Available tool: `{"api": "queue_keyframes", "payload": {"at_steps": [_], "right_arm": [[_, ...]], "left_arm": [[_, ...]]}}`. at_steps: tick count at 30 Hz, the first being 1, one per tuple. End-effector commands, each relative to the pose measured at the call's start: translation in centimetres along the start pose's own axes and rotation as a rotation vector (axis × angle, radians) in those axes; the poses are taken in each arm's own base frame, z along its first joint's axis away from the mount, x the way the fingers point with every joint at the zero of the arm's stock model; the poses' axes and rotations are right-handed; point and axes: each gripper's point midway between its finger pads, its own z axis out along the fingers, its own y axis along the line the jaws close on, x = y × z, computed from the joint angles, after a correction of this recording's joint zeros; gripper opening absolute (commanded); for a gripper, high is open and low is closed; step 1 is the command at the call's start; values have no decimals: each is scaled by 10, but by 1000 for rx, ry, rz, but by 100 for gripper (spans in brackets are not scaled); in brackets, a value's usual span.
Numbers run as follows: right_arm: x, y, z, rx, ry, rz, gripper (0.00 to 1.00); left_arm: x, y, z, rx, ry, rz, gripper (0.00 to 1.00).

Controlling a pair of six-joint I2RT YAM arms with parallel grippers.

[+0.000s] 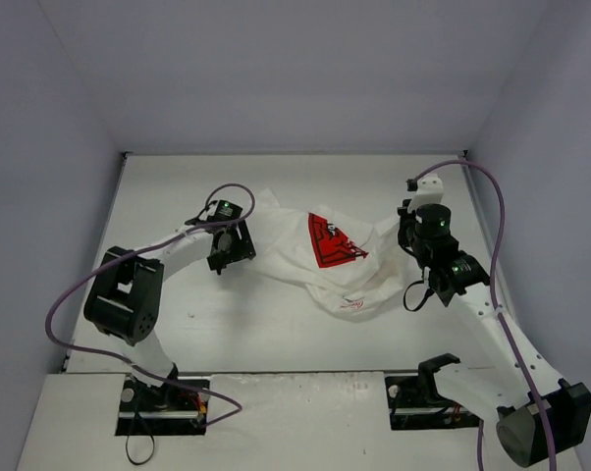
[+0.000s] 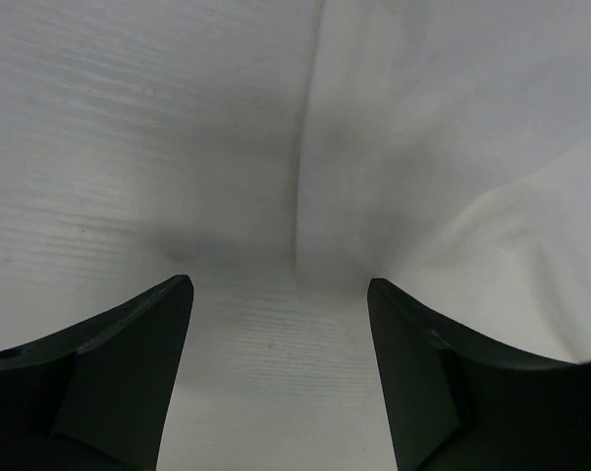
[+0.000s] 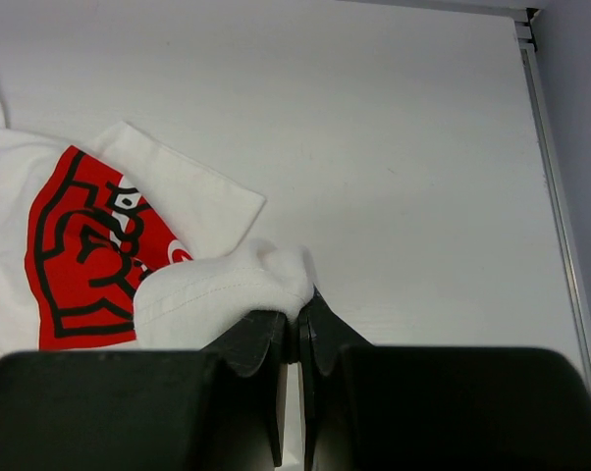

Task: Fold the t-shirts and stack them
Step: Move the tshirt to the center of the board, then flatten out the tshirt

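The white t-shirt [image 1: 305, 265] with a red chest print [image 1: 333, 241] lies crumpled in the middle of the table. My right gripper [image 1: 405, 231] is shut on a hemmed edge of the shirt [image 3: 227, 285] at its right side; the print also shows in the right wrist view [image 3: 80, 245]. My left gripper [image 1: 239, 240] is open at the shirt's left edge, its jaws wide over bare table, with white cloth [image 2: 453, 157] just ahead and to the right of the fingers [image 2: 413, 363].
The white table [image 1: 227, 324] is walled at the back and sides, with a metal rim [image 3: 556, 216] along the right edge. Purple cables loop over both arms.
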Motion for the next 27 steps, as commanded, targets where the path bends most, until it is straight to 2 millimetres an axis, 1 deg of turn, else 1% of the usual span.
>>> {"api": "queue_keyframes", "payload": {"at_steps": [1, 2, 4, 6, 7, 8, 9, 10, 11, 12, 13, 14, 15, 16, 17, 18, 19, 20, 21, 22, 23, 25, 26, 27], "right_arm": [[-16, 5, 2, -19, -68, 33, 0], [-14, 4, 3, -14, -62, 31, 0], [-11, 4, 3, -14, -55, 28, 0], [-11, 4, 5, -10, -54, 27, 0], [-10, 3, 6, -7, -49, 24, 0], [-10, 3, 6, -6, -49, 23, 0], [-12, 4, 7, -6, -50, 20, 0], [-12, 4, 10, -5, -44, 12, 0], [-16, 4, 13, -3, -43, 4, 0], [-21, 4, 15, 1, -47, -11, 0], [-31, 3, 17, 5, -59, -31, 0], [-43, 3, 19, 11, -74, -41, 0], [-51, 1, 20, 18, -84, -62, 0], [-64, 0, 21, 23, -104, -76, 0], [-89, -2, 23, 27, -139, -99, 0], [-118, -1, 24, 26, -187, -107, 0], [-138, -1, 24, 25, -220, -117, 0], [-151, -2, 30, 25, -232, -145, 0], [-166, -3, 35, 29, -253, -164, 0], [-189, -6, 29, 35, -300, -157, 0], [-223, -12, 23, 50, -364, -155, 0], [-281, -19, 16, 69, -481, -161, 0], [-308, -24, 10, 84, -543, -156, 0], [-329, -26, 4, 81, -597, -150, 0]], "left_arm": [[-28, -42, 0, 134, -89, -54, 67], [-27, -46, 2, 138, -84, -56, 66], [-15, -58, 9, 158, -43, -41, 61], [-8, -63, 14, 150, -33, -29, 45], [-3, -64, 19, 144, -23, -24, 31], [0, -64, 23, 137, -15, -23, 28], [3, -62, 27, 127, -2, -24, 15], [0, -60, 29, 119, -1, -23, 5], [-8, -58, 26, 113, -8, -14, 1], [-18, -57, 22, 110, -18, -5, 0], [-33, -60, 12, 120, -40, 1, 0], [-57, -66, -7, 141, -78, 7, 0], [-84, -69, -30, 166, -128, 19, 0], [-104, -70, -48, 182, -166, 24, 0], [-127, -63, -71, 191, -212, 33, 0], [-159, -70, -105, 233, -296, 34, 0], [-181, -72, -130, 257, -360, 49, 0], [-207, -71, -163, 284, -430, 52, 0], [-227, -68, -189, 303, -485, 60, 0], [-232, -64, -193, 304, -488, 64, 0], [-249, -60, -206, 317, -521, 63, 0], [-285, -61, -242, 363, -619, 73, 0], [-300, -61, -258, 376, -661, 76, 0], [-312, -59, -274, 395, -696, 74, 0]]}}
